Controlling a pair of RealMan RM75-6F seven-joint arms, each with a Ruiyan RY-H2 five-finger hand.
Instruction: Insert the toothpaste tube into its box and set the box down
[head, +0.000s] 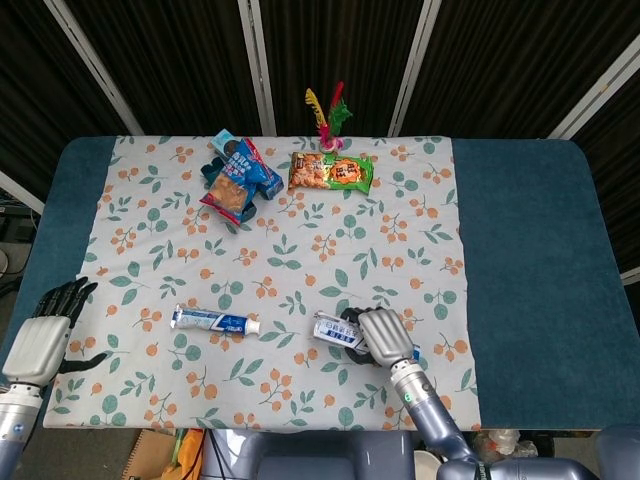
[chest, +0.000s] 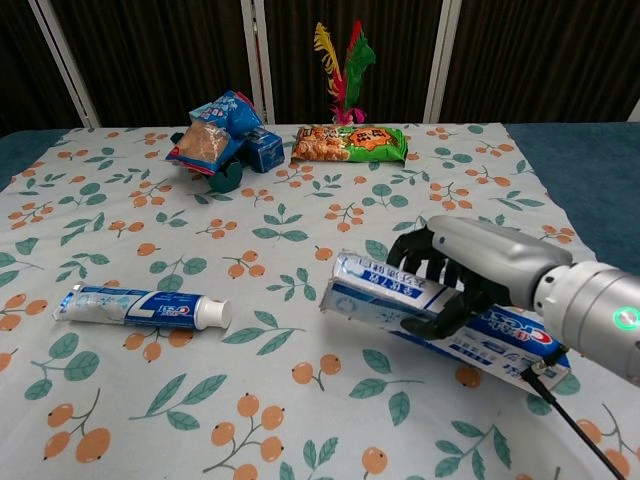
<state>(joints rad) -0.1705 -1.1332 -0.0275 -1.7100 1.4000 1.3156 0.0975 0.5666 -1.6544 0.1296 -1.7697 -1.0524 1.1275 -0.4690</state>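
The toothpaste tube (head: 214, 320) (chest: 141, 306) lies flat on the floral cloth, cap toward the right. To its right my right hand (head: 381, 335) (chest: 462, 270) grips the toothpaste box (head: 336, 331) (chest: 400, 295), fingers wrapped over its top. The box's left end is tilted up off the cloth; its right end looks to rest on it. My left hand (head: 40, 333) hangs at the table's left edge, fingers spread, holding nothing; only the head view shows it.
At the back of the cloth lie a blue snack bag (head: 237, 177) (chest: 215, 129) and a green snack packet (head: 332, 172) (chest: 350, 144). A feathered shuttlecock (head: 328, 118) (chest: 340, 66) stands behind them. Bare blue table (head: 540, 270) lies to the right.
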